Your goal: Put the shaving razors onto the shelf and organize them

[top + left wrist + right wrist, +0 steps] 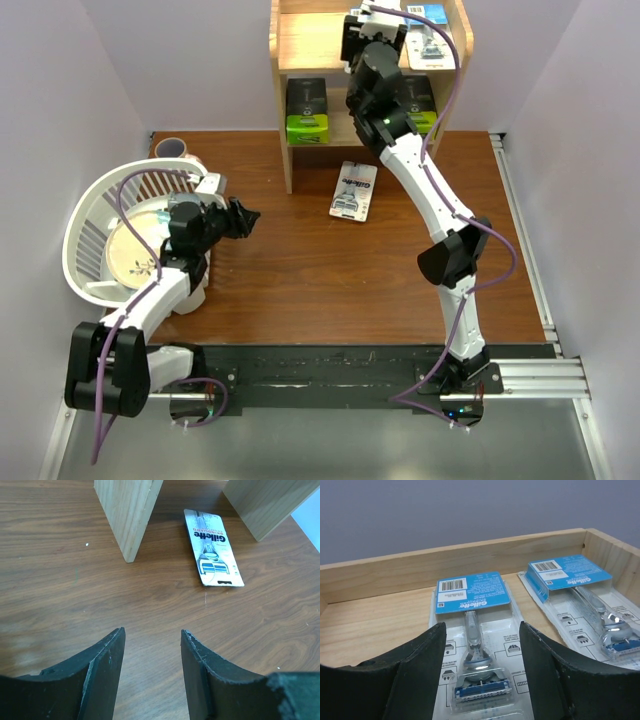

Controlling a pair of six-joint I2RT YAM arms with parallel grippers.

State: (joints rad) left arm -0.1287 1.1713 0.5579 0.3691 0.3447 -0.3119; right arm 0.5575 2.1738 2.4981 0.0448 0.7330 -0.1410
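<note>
Right claw (482,630) held spread wide over blister card (472,592) laid on shelf (380,625) top tier, nothing gripped; left claw (152,632) parted, empty.

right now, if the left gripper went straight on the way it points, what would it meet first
Probably the shelf's left side panel, nearly dead ahead of the left gripper; the razor card lies off to the right. Depth is unclear.
</note>
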